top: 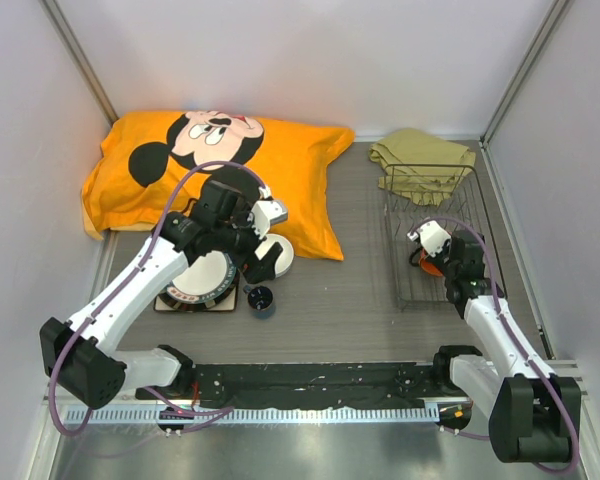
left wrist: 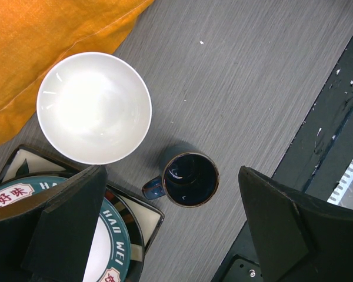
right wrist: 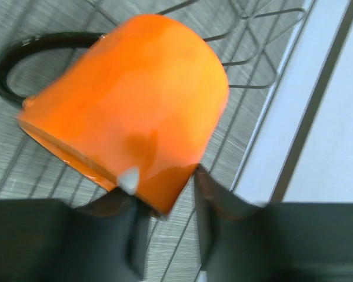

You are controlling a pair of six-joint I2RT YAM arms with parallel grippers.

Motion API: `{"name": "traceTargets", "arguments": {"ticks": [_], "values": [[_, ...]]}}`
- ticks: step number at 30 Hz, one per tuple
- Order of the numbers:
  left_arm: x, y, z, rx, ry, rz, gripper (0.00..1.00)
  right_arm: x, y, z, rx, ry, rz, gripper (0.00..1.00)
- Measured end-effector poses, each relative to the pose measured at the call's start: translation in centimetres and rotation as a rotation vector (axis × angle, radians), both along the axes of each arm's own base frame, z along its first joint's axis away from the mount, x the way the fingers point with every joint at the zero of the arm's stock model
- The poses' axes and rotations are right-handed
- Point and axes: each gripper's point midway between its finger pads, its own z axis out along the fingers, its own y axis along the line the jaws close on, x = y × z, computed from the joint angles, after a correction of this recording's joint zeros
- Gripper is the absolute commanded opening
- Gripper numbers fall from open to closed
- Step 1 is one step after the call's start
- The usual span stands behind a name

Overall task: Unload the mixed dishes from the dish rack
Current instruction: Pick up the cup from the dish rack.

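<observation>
right gripper (right wrist: 165, 197): nearest the lens. Jaws stand narrow, one finger on each side of the orange mug (right wrist: 129, 100) wall at the rim. We can't tell whether they are pressing on it.
mug pose: on its side in the dish rack (right wrist: 247, 59). Mouth faces our fingers and base points away. The long axis slants up and right in the wrist view, with the black handle off to the left.
key relation: the mug sits right at the right hand. The left arm is well apart, across the table (top: 340, 290), so we judge the lift belongs to the right arm.
rack contents: the mug only, as far as we can see; the part under the arm is hidden.
left gripper (top: 262, 262): spread wide, holding nothing, hanging over the small dark-blue cup (left wrist: 188, 179).
out of the rack: the cup is upright. The white bowl (left wrist: 94, 106) is upright, empty, and near the cup without touching it. The white plate with dark patterned rim (left wrist: 122, 235) is stacked above the square cream floral plate (left wrist: 22, 161).
risk: a pinch on a thin, glossy rim, so we expect the mug could pivot or catch a wire on the way up.
</observation>
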Motion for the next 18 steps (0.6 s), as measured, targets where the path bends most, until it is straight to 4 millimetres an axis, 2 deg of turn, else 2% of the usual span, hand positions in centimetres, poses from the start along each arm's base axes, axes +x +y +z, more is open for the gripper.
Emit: {"name": "traceTargets", "arguments": {"ticks": [3, 7, 15, 18], "values": [[0.0, 0.0, -0.1, 0.001, 0.002, 0.000, 1.00, 0.6, 0.0, 0.8, 0.003, -0.042, -0.005, 0.12], [-0.1, 0.0, -0.3, 0.003, 0.004, 0.000, 1.00, 1.3, -0.1, 2.0, 0.009, -0.102, -0.016, 0.02], [0.0, 0.3, 0.0, 0.008, -0.016, 0.011, 1.00, 0.7, 0.2, 2.1, 0.043, -0.090, -0.024, 0.01], [0.1, 0.6, 0.8, 0.013, -0.030, 0.021, 1.00, 0.1, 0.6, 2.2, 0.066, -0.057, -0.018, 0.01]]}}
